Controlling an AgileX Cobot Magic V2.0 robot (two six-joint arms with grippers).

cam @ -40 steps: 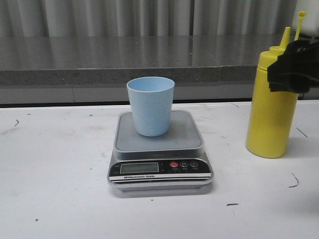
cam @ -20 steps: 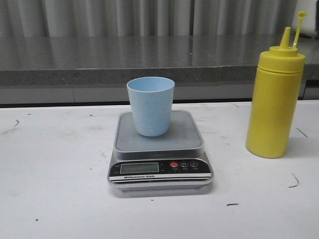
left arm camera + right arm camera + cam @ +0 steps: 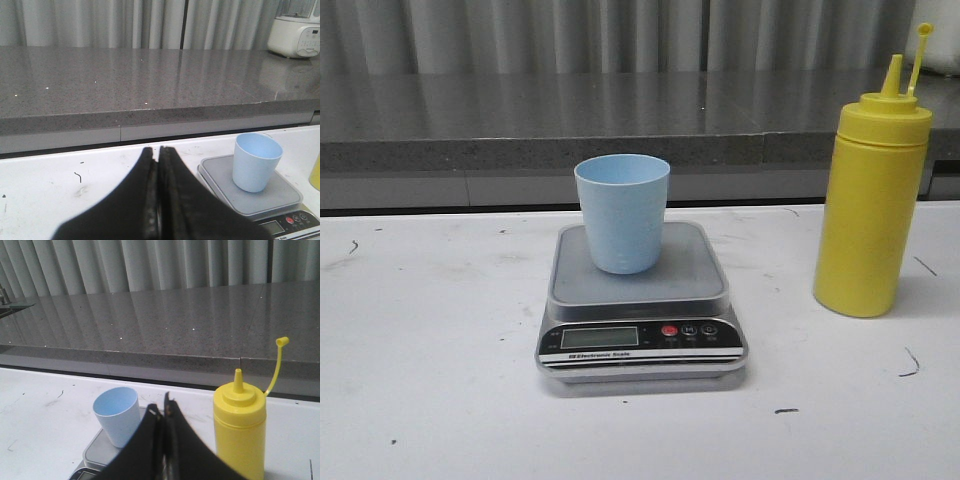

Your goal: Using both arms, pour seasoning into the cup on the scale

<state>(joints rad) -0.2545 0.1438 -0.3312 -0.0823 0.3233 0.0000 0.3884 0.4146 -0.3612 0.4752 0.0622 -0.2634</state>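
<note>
Currently cup [image 3: 622, 211] sits upright on scale [image 3: 640, 300], seasoning [image 3: 870, 205] stands untouched on desk [image 3: 440, 380] to its right, both pincers clenched empty, left pincer [image 3: 157, 200], right pincer [image 3: 163, 440], so leave bottle standing, keep both arms clear.

- A pale blue cup [image 3: 622, 212] stands upright on the grey platform of the digital kitchen scale [image 3: 640, 310] straight ahead of me, on the white table [image 3: 430, 380].
- The scale's display and its red and dark buttons face the camera.
- On my right, well apart from the scale, a tall yellow squeeze bottle [image 3: 870, 205] stands upright, nozzle uncovered, its tethered cap raised beside it.
</note>
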